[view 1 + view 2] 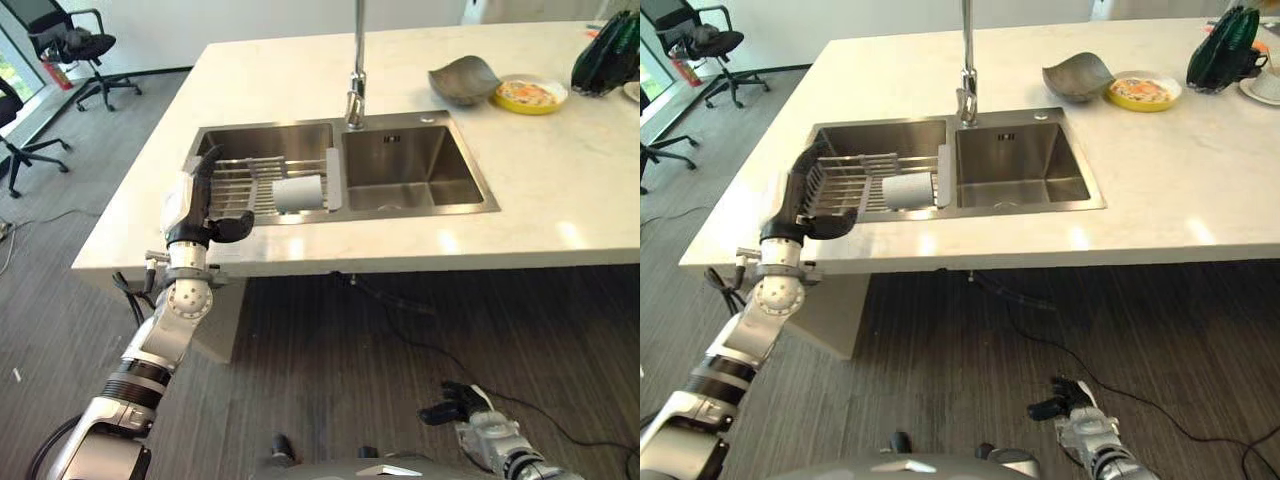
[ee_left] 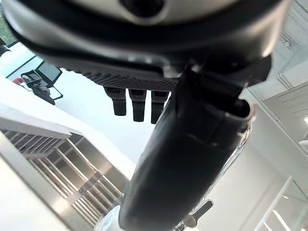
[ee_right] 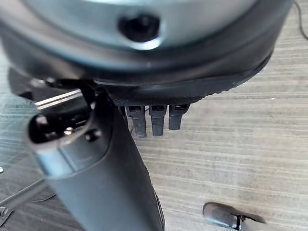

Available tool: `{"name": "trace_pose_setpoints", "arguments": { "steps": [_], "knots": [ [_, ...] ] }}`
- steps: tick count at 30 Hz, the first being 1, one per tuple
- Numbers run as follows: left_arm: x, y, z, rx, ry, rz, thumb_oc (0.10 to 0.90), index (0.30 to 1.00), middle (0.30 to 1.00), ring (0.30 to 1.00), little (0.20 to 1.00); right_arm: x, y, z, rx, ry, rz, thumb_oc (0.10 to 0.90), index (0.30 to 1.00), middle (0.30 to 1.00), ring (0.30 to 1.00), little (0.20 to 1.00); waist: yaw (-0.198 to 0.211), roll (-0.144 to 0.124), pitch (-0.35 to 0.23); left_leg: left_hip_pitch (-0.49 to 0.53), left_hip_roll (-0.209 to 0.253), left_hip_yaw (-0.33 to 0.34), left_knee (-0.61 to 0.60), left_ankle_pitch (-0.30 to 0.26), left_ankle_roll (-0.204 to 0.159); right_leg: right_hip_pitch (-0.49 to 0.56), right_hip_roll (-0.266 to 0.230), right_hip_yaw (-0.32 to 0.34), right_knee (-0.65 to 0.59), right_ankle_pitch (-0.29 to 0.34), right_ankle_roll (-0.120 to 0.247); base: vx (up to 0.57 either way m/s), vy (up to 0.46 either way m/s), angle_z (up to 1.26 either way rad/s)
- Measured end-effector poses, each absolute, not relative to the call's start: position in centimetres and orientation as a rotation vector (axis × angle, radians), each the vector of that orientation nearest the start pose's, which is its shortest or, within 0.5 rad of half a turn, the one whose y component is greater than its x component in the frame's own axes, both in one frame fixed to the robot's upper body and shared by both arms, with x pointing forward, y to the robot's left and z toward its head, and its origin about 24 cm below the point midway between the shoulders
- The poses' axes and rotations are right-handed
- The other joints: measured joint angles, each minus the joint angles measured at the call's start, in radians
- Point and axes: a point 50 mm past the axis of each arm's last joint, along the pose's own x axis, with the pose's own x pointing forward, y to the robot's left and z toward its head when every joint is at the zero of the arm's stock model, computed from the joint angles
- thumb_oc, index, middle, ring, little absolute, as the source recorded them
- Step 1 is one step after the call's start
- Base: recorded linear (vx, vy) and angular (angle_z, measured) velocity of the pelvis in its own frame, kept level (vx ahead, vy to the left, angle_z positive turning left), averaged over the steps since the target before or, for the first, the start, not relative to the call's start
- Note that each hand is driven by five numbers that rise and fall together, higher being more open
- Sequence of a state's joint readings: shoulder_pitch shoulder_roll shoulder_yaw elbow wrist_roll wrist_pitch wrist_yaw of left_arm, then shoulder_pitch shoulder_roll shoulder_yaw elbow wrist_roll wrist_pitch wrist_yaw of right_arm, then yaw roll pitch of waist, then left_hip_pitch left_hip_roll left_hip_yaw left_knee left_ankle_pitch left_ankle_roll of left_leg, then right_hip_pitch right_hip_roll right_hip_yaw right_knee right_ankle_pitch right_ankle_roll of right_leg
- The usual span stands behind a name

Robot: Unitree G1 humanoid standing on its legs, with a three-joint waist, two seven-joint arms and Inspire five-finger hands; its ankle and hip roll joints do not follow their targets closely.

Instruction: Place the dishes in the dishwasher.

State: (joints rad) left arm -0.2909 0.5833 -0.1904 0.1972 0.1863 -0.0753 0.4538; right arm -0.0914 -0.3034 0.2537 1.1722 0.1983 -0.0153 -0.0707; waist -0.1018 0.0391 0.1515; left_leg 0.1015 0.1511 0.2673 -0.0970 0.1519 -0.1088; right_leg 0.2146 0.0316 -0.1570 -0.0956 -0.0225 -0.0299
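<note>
Two basins make up the steel sink (image 1: 410,180) set into the pale counter (image 1: 560,180). Left basin carries a wire drying rack (image 1: 262,183) laid across its rim, probably so wet ware can drip; a white cup (image 1: 297,193) lies on its side at the rack's 3 o'clock end, mouth hard to read from here.

Left hand (image 1: 198,200) stands raised at the rack's 9 o'clock edge, fingers straight and pointing up, thumb (image 1: 234,228) jutting toward the rack. It grasps nothing; whether the fingers brush the wire I cannot tell. Its wrist view shows fingertips (image 2: 137,105) extended against a pale background, relaxed. Likely a reach toward the cup, not yet closed on it.

Faucet (image 1: 356,70) rises at the sink's 12 o'clock. Further along, at the counter's 1 to 2 o'clock: grey bowl (image 1: 463,79), then a yellow dish (image 1: 530,95) just beside it, then a dark green object (image 1: 608,55) by the edge.

Right hand (image 1: 458,405) hangs low over the floor (image 1: 330,350), fingers loosely bent, holding nothing. No dishwasher identified.
</note>
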Motion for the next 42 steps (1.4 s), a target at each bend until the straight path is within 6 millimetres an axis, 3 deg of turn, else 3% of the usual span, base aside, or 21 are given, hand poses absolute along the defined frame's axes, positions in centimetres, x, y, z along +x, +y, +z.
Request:
{"name": "trace_pose_setpoints", "arguments": {
  "steps": [4, 8, 13, 17, 19, 21, 27, 31, 37, 42],
  "knots": [
    [30.0, 23.6, 11.9, 0.922, -0.335, 0.227, 0.8, 0.9, 0.9, 0.9, 0.9, 12.1, -22.0, -15.5, -0.235, 1.118, -0.06, 0.8, 0.9, 0.9, 0.9, 0.9, 0.0, -0.035, -0.02, -0.001, -0.048, -0.002, 0.004, -0.033, 0.036, -0.003, -0.051, -0.01, 0.008, -0.021, 0.039, 0.04, 0.029, 0.12],
    [30.1, 23.4, 13.4, 1.077, -0.395, 0.178, 0.8, 0.9, 0.9, 0.9, 0.9, 11.5, -20.6, -15.9, -0.239, 1.131, 0.033, 0.8, 0.9, 0.9, 0.9, 0.9, 0.001, -0.018, -0.037, 0.002, -0.071, -0.002, 0.004, -0.063, 0.048, -0.002, -0.074, -0.015, 0.007, -0.022, 0.061, 0.03, 0.028, 0.06],
    [31.1, 19.6, 15.3, 1.181, -0.528, 0.014, 0.8, 0.9, 0.9, 0.9, 0.9, 10.8, -21.2, -16.0, -0.256, 1.157, 0.021, 0.8, 0.9, 0.9, 0.9, 0.9, -0.002, 0.001, -0.059, 0.0, -0.081, 0.006, 0.004, -0.071, 0.059, -0.021, -0.087, -0.008, 0.03, -0.03, 0.08, 0.01, 0.013, -0.04],
    [31.7, 16.4, 16.0, 1.214, -0.599, -0.123, 0.8, 0.9, 0.9, 0.9, 0.9, 10.8, -21.6, -15.9, -0.27, 1.159, 0.02, 0.8, 0.9, 0.9, 0.9, 0.9, -0.033, 0.028, -0.077, -0.001, -0.08, 0.025, 0.004, -0.073, 0.06, -0.04, -0.089, 0.014, 0.042, -0.029, 0.082, 0.01, 0.018, -0.17],
    [32.7, 14.0, 16.3, 1.226, -0.637, -0.172, 0.8, 0.9, 0.9, 0.9, 0.9, 10.6, -21.7, -15.9, -0.282, 1.163, 0.026, 0.8, 0.9, 0.9, 0.9, 0.9, -0.048, 0.039, -0.084, -0.001, -0.078, 0.03, 0.004, -0.073, 0.06, -0.046, -0.089, 0.019, 0.047, -0.03, 0.083, 0.0, 0.011, -0.09],
    [34.0, 12.9, 15.8, 1.245, -0.608, -0.196, 0.8, 0.9, 0.9, 0.9, 0.9, 11.1, -21.9, -15.7, -0.294, 1.15, 0.03, 0.8, 0.9, 0.9, 0.9, 0.9, -0.061, 0.054, -0.093, -0.002, -0.077, 0.046, 0.004, -0.073, 0.06, -0.06, -0.089, 0.034, 0.059, -0.031, 0.085, -0.01, 0.01, -0.2],
    [36.0, 14.0, 14.2, 1.359, -0.452, -0.2, 0.8, 0.9, 0.9, 0.9, 0.9, 11.5, -22.1, -15.5, -0.297, 1.127, 0.029, 0.8, 0.9, 0.9, 0.9, 0.9, -0.12, 0.08, -0.096, -0.003, -0.067, 0.062, 0.004, -0.072, 0.059, -0.083, -0.084, 0.069, 0.069, -0.032, 0.086, -0.02, -0.001, -0.19],
    [36.5, 15.6, 13.0, 1.391, -0.349, -0.174, 0.8, 0.9, 0.9, 0.9, 0.9, 11.7, -22.5, -15.4, -0.3, 1.12, 0.024, 0.8, 0.9, 0.9, 0.9, 0.9, -0.123, 0.093, -0.074, -0.003, -0.065, 0.077, 0.004, -0.072, 0.059, -0.093, -0.083, 0.083, 0.072, -0.033, 0.087, 0.0, -0.014, -0.12],
    [37.1, 18.4, 11.0, 1.419, -0.173, -0.123, 0.8, 0.9, 0.9, 0.9, 0.9, 11.8, -22.7, -15.3, -0.295, 1.114, 0.021, 0.8, 0.9, 0.9, 0.9, 0.9, -0.125, 0.091, -0.054, -0.002, -0.063, 0.083, 0.004, -0.072, 0.059, -0.094, -0.082, 0.087, 0.072, -0.037, 0.093, 0.0, -0.004, -0.01],
    [37.2, 19.0, 10.8, 1.394, -0.134, -0.106, 0.8, 0.9, 0.9, 0.9, 0.9, 11.9, -22.6, -15.3, -0.29, 1.11, 0.027, 0.8, 0.9, 0.9, 0.9, 0.9, -0.12, 0.082, -0.044, -0.001, -0.064, 0.086, 0.004, -0.072, 0.059, -0.095, -0.083, 0.087, 0.076, -0.043, 0.103, 0.0, -0.005, -0.01]
  ]
}}
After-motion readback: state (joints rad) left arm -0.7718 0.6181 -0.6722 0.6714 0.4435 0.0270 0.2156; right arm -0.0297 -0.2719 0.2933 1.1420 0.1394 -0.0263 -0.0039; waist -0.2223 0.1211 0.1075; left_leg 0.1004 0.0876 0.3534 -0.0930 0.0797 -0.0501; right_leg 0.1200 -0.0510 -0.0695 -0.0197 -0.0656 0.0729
